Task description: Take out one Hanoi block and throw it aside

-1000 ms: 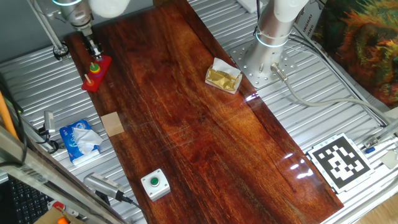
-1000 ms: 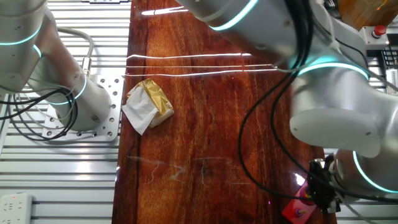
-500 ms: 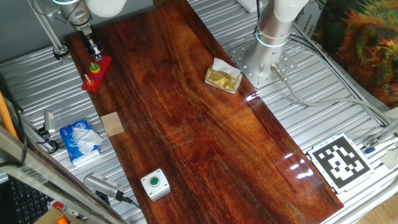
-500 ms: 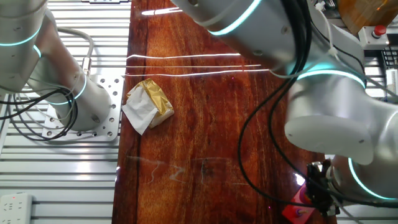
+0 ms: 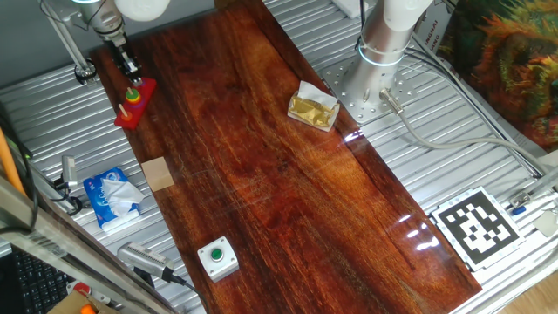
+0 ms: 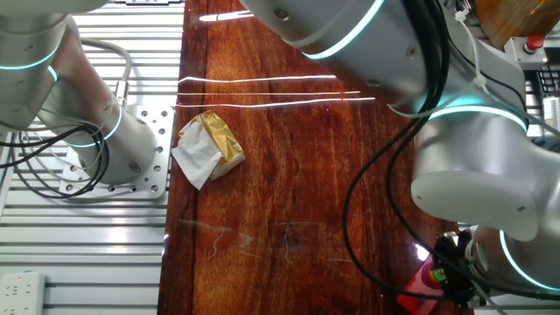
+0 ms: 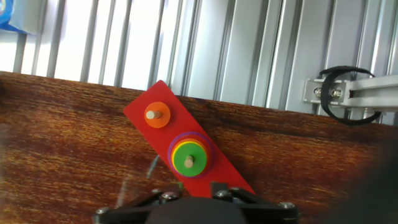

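**Green block tops the stack, untouched**

Though small, the block (image 7: 188,159) looks rigid, light and smooth, so it may slip. It sits on top of the yellow ring (image 7: 188,149) on the middle peg of the red base (image 7: 140,113), at the hand view's 6 o'clock. Grip its outer rim from opposite sides and lift straight up. The fingers (image 5: 129,70) hover just above; their spread cannot be told.

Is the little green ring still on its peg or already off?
On its peg. In the hand view the green ring sits on top of the stack with the peg tip poking through, on the red base. The tool hangs above it.
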{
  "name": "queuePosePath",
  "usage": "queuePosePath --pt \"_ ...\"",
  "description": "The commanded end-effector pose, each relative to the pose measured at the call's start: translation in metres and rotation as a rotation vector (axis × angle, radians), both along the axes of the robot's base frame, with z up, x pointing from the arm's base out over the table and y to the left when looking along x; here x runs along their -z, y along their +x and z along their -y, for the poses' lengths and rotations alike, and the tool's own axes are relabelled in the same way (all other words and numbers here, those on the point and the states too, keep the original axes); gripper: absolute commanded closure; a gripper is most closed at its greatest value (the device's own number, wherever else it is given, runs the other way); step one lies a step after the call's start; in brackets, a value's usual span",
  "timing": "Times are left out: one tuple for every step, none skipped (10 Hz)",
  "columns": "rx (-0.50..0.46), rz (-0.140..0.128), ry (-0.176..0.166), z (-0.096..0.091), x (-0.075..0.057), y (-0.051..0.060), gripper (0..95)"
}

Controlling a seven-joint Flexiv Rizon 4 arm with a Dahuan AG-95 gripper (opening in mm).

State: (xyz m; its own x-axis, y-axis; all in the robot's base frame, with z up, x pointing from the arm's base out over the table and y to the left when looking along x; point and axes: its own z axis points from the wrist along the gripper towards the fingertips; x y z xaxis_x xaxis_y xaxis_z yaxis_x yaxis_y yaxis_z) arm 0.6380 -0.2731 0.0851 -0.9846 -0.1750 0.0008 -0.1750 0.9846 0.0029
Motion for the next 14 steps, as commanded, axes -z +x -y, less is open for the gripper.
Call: queuePosePath --pt "-0.003 -0.003 0.002 0.001 0.004 0.002 38.0" --pt "-0.002 -0.003 0.003 0.002 0.008 0.004 38.0" --pt "-0.002 -0.003 0.003 0.002 0.013 0.007 38.0" --pt "-0.001 -0.002 0.005 0.002 0.017 0.009 38.0" --pt "0.0 -0.001 0.004 0.003 0.019 0.009 38.0" --pt "-0.001 0.0 0.005 0.004 0.024 0.01 38.0" --pt "-0.003 0.003 0.009 0.005 0.027 0.011 38.0" --pt "-0.002 0.009 0.028 0.005 0.029 0.011 38.0" --pt "-0.003 0.011 0.048 0.005 0.029 0.011 38.0" --pt "-0.003 0.014 0.063 0.005 0.03 0.011 38.0" --pt "-0.002 0.023 0.089 0.005 0.03 0.011 38.0" --pt "-0.004 0.032 0.092 0.004 0.031 0.011 38.0" --pt "0.005 0.038 0.088 0.002 0.032 0.01 38.0" --pt "0.011 0.041 0.084 0.0 0.035 0.01 38.0"
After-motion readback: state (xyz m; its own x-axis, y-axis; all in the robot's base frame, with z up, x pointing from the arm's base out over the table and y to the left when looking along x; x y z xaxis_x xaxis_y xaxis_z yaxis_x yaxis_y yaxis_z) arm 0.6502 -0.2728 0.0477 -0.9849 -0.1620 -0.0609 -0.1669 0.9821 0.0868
